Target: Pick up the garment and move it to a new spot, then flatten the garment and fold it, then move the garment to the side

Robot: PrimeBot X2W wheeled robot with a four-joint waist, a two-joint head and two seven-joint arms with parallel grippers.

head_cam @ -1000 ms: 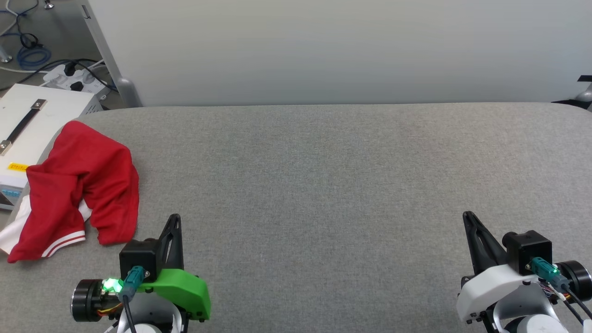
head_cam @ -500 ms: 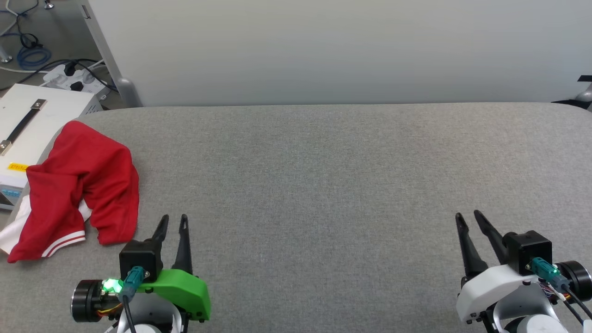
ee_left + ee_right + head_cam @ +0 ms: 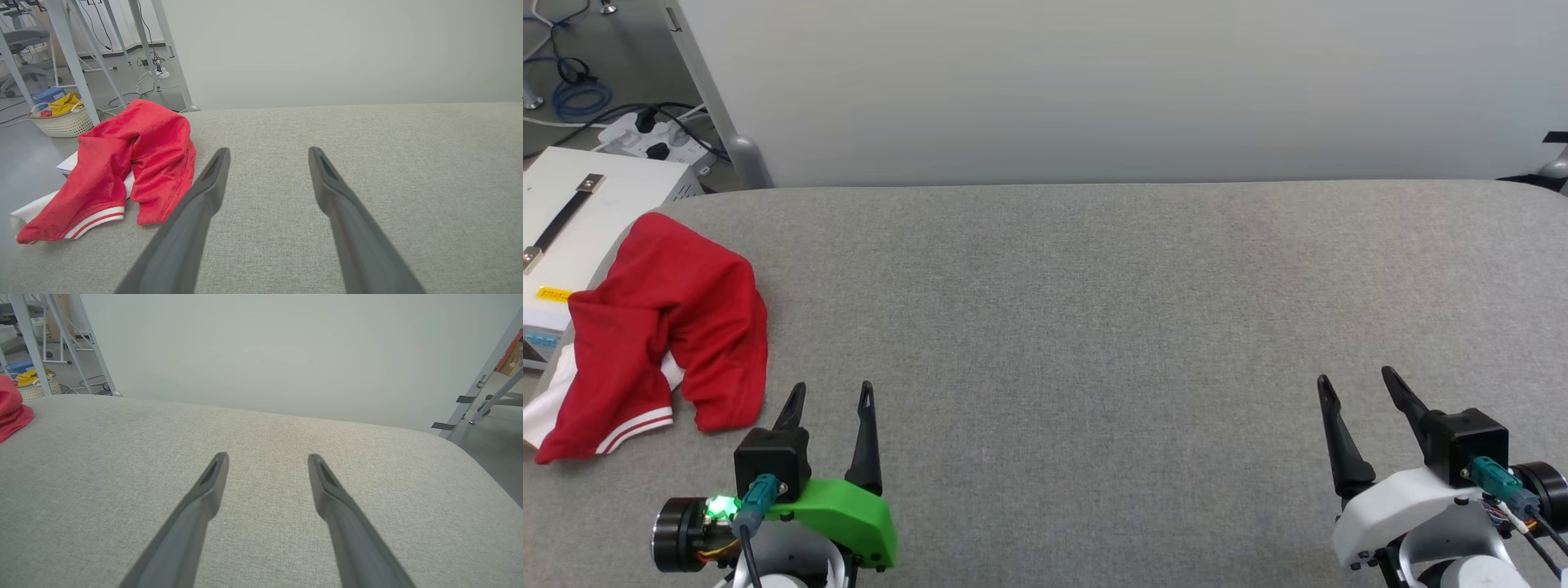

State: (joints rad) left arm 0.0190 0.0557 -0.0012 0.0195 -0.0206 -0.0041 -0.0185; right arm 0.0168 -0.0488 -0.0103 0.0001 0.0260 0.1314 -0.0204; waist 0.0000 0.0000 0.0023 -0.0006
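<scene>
We are holding the long dark left fingers [image 3: 864,433] and right fingers [image 3: 1339,445] wide apart, empty, over the grey fabric-covered tabletop [image 3: 1094,310]. The crumpled red T-shirt with white sleeves [image 3: 662,327] is partly overhanging its left edge; we are expecting a shallow pinch to drag it off.

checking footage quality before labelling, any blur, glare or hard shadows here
Head view: soft even light, no glare, shirt sharp, barely any shadow; left wrist view: left fingers look soft near the bottom edge, shirt crisp; right wrist view: same soft right fingers, table weave clear.
</scene>
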